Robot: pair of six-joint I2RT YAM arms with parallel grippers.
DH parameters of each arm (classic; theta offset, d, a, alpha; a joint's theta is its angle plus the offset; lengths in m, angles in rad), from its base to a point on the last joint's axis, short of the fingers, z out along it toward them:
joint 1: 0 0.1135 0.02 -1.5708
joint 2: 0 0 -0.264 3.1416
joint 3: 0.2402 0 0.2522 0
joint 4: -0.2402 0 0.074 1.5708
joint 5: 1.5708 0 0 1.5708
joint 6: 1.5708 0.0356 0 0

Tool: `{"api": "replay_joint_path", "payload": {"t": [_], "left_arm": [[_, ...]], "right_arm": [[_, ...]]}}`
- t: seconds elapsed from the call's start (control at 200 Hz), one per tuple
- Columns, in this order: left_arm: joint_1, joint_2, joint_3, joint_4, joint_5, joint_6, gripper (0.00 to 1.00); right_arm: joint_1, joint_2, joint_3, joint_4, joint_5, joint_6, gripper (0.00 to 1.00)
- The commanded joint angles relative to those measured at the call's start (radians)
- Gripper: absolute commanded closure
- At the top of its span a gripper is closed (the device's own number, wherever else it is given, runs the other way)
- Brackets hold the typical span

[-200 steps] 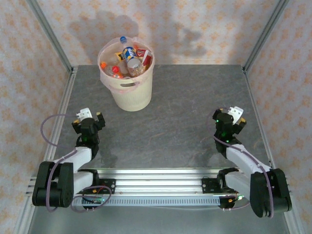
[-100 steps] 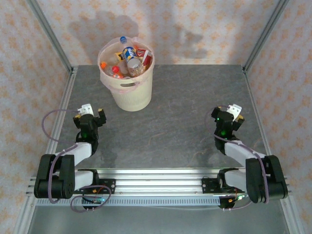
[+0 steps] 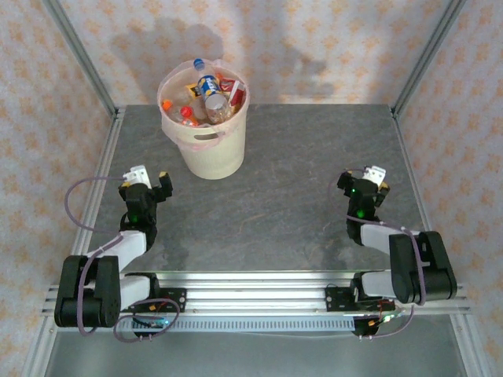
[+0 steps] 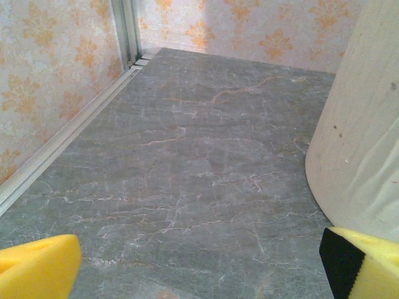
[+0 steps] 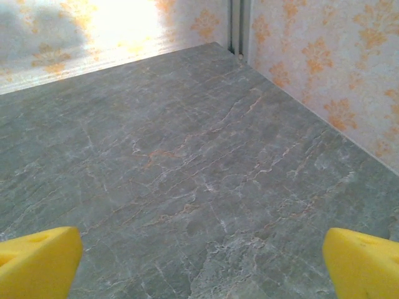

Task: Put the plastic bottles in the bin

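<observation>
Looking down at a grey marble-look desk point(image 3: 299, 181) boxed in by orange-patterned wallpaper point(image 3: 314, 39). Spotting the bin point(image 3: 214, 157) standing upright at the far left of it, pale and kinda see-through, handle cut-out facing near. Noticing both arms folded low at the near edge, well apart from the bin. Seeing the left hand point(image 3: 148, 184) hanging near-left with jaws spread wide, yellow pads point(image 4: 37, 265) sitting in opposite corners of its wrist view, gripping nothing, bin wall just off to the right. Seeing the right hand point(image 3: 361, 181) near-right, jaws likewise wide apart over bare stone. Finding the plastic bottles point(image 3: 206, 88) piled inside the bin, heaping up to the rim, orange, red and blue caps poking out.
</observation>
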Motion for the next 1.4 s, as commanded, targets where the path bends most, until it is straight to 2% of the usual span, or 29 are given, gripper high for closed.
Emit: {"api": "replay_joint_path", "payload": {"t": [0.0,0.19,0.46,0.641,0.691,0.841,0.951,1.396], "left_arm": [[0.006,-0.004,-0.011,0.04,0.027,-0.02,0.0],[-0.008,0.078,-0.01,0.151,0.035,-0.045,0.0],[-0.09,0.208,0.03,0.19,0.011,0.047,0.0],[-0.121,0.31,0.058,0.228,0.046,0.098,0.0],[-0.121,0.306,0.092,0.154,0.079,0.112,0.0],[-0.089,0.319,0.132,0.101,0.131,0.091,0.0],[-0.081,0.323,0.138,0.095,0.115,0.077,0.0],[-0.092,0.324,0.144,0.083,0.067,0.07,0.0]], "right_arm": [[-0.006,0.053,-0.001,0.085,-0.052,-0.025,0.01],[-0.006,0.132,0.002,0.152,-0.081,-0.037,0.01],[-0.007,0.169,0.007,0.171,-0.107,-0.047,0.01],[-0.008,0.179,0.027,0.143,-0.121,-0.056,0.01],[-0.008,0.181,0.031,0.134,-0.127,-0.06,0.01],[-0.008,0.188,0.076,0.059,-0.162,-0.075,0.01],[-0.04,0.191,0.104,0.012,-0.214,-0.053,0.01],[-0.042,0.191,0.101,0.017,-0.214,-0.055,0.01]]}}
